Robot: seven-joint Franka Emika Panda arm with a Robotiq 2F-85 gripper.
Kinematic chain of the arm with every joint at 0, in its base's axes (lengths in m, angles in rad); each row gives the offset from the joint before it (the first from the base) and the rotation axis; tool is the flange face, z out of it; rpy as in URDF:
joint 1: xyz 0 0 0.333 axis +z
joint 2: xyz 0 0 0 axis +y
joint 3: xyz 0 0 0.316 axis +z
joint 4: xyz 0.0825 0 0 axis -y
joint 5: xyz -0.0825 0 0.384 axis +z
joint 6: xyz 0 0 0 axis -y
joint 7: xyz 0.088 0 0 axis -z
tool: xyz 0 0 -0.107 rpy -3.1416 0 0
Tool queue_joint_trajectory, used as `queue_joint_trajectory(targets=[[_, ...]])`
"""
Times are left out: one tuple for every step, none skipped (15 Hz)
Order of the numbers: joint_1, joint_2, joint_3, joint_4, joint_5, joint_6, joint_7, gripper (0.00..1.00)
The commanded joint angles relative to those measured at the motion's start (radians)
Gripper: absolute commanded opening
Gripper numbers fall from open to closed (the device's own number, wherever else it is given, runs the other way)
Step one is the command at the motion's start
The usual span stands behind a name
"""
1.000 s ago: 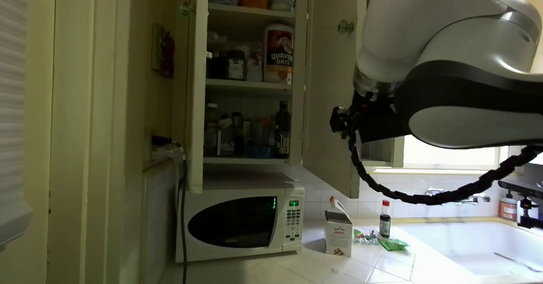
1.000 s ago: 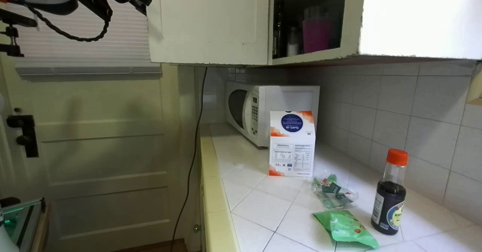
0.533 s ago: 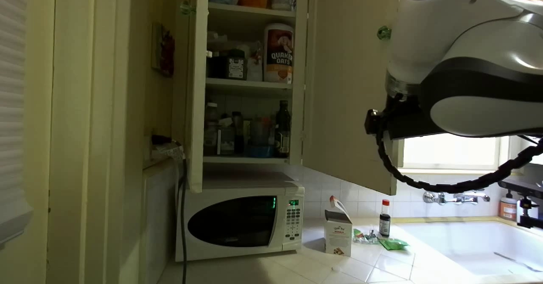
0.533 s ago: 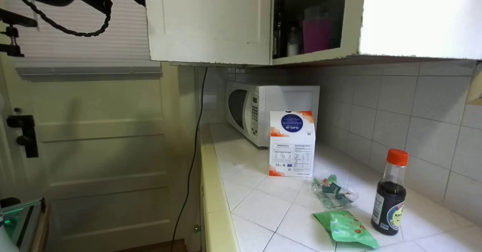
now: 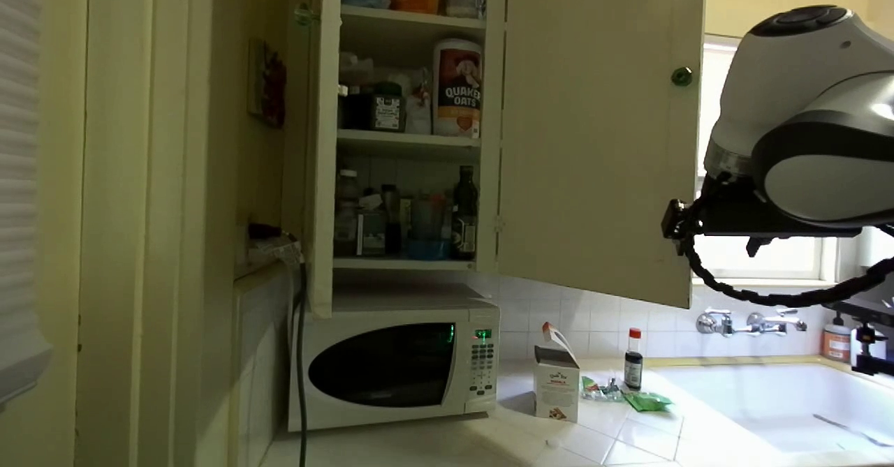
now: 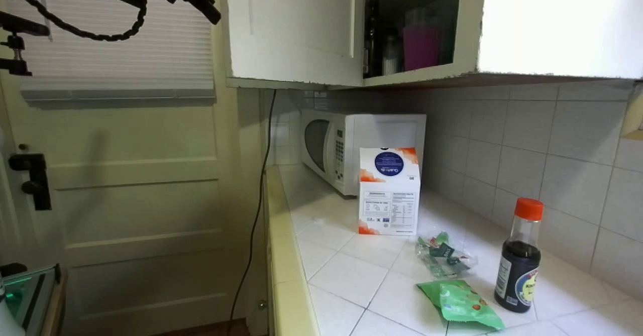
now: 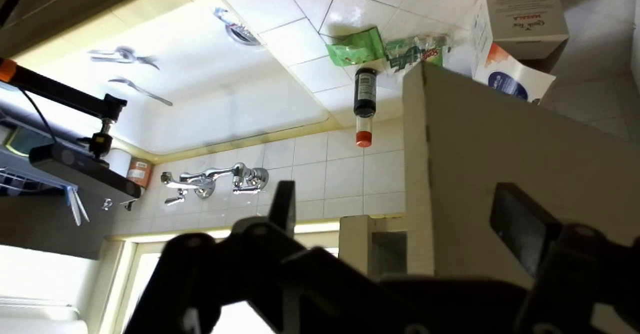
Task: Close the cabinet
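1. Gripper is spread wide, near the loose edge of a door.
2. That door belongs to the cabinet, up on the wall over the counter. The door sticks out, so I think the job now is to push it closed.
3. To do it well, push on the flat side with the round knob, close to the loose edge. The door should turn more easily there.
4. Move in a curve, to match the door's swing, and go slowly at the end so it does not bang.
5. Keep both fingers on the outside, or one could get pinched.
6. The gripper holds nothing. In the wrist view, the door's edge shows between the fingers, but they do not squeeze it. In an exterior view, a thin space shows between the gripper and that edge. I cannot tell if a finger touches the flat side.
7. Another door sticks out too, and may need pushing later.
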Motion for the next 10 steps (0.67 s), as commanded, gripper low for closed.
queue_joint_trajectory(targets=[[-0.001, 0.0, -0.002, -0.002, 0.007, 0.003, -0.006, 1.0], [0.016, 0.0, 0.004, 0.0, 0.021, 0.014, 0.0, 1.0], [-0.003, 0.004, 0.019, 0.007, 0.014, 0.02, 0.028, 1.0], [-0.017, 0.009, 0.023, 0.02, 0.011, 0.021, 0.047, 1.0], [-0.034, 0.017, 0.021, 0.032, 0.001, 0.025, 0.062, 1.0], [-0.042, 0.033, 0.002, 0.047, -0.002, 0.032, 0.06, 1.0], [-0.043, 0.047, -0.019, 0.054, -0.007, 0.052, 0.043, 1.0], [-0.053, 0.065, -0.044, 0.065, -0.001, 0.069, 0.034, 1.0], [-0.055, 0.088, -0.082, 0.079, 0.007, 0.088, 0.006, 1.0], [-0.051, 0.114, -0.117, 0.092, 0.017, 0.107, -0.028, 1.0]])
